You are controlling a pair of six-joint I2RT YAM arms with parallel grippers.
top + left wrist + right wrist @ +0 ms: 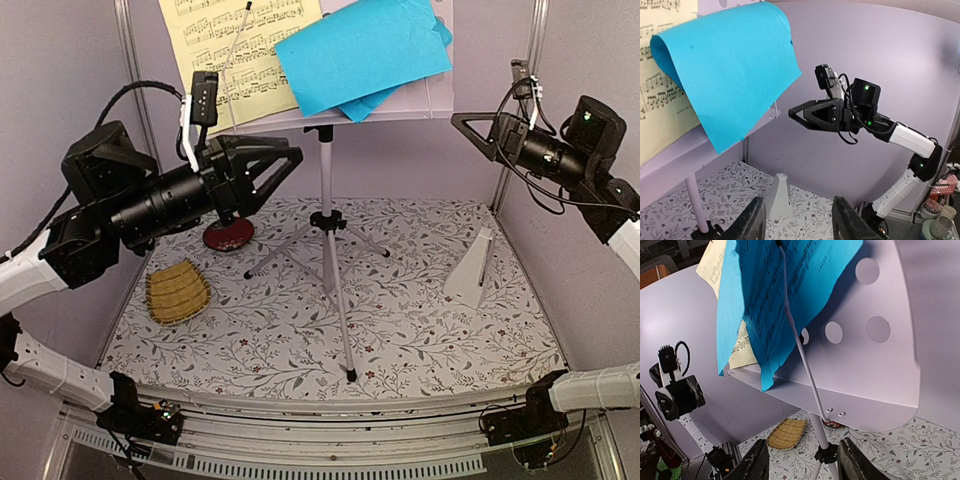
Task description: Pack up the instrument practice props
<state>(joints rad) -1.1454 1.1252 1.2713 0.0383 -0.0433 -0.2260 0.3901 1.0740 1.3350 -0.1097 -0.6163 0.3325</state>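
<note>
Your left jaws and right jaws stand parted with nothing between them, low in each wrist view. The top view alone lays out the whole surface (420, 330): bamboo tray (178, 292) lower left, white metronome (478, 268) upright at right, silver tripod legs (330, 250) centre, red dish (228, 235) partly hidden by the left arm. Farther back, at the frame's top, blue sheets (360, 50) and pale-yellow sheets (230, 50) rest on the desk (875, 365), whose holes only the right wrist view shows.

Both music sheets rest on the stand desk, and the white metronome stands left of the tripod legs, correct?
No: the top external view shows the metronome right of the tripod legs, not left. The blue sheet and yellow sheet do rest on the stand desk.
</note>
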